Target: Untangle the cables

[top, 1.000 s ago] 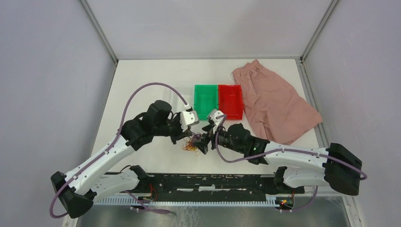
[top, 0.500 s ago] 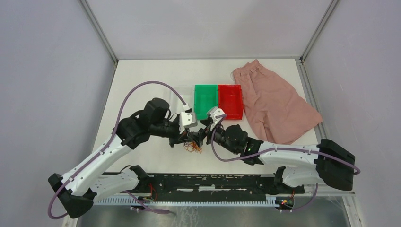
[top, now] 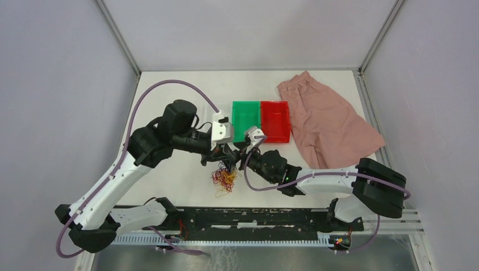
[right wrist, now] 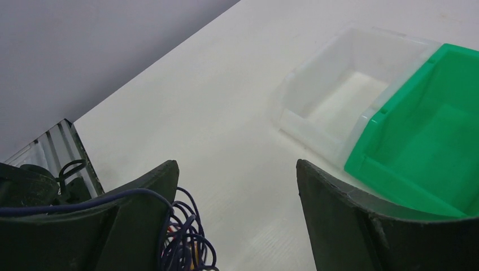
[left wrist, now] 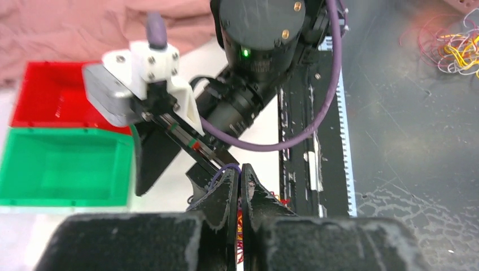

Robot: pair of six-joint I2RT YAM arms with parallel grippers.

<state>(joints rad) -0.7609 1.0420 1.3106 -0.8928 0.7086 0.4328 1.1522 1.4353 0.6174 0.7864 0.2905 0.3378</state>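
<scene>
The cables (top: pixel 223 178) are a small knot of purple, red and orange-yellow wires hanging above the table, just in front of both grippers. My left gripper (top: pixel 225 153) is shut, and a purple strand (left wrist: pixel 225 169) loops over its fingertips in the left wrist view; the knot (left wrist: pixel 240 224) shows below, between the fingers (left wrist: pixel 221 195). My right gripper (top: pixel 242 156) faces it closely. In the right wrist view the right gripper (right wrist: pixel 236 166) is wide open, and purple coils (right wrist: pixel 183 237) drape over its left finger (right wrist: pixel 141 197) without being pinched.
A green bin (top: pixel 245 121) and a red bin (top: pixel 275 120) stand side by side behind the grippers. A clear bin (right wrist: pixel 339 104) sits left of the green one. A pink cloth (top: pixel 325 121) lies at the back right. The black rail (top: pixel 254 217) runs along the near edge.
The left gripper rose, and the right one moved slightly back. The left one drew a purple strand up, and the knot now trails in front of them. The right arm swung left.
</scene>
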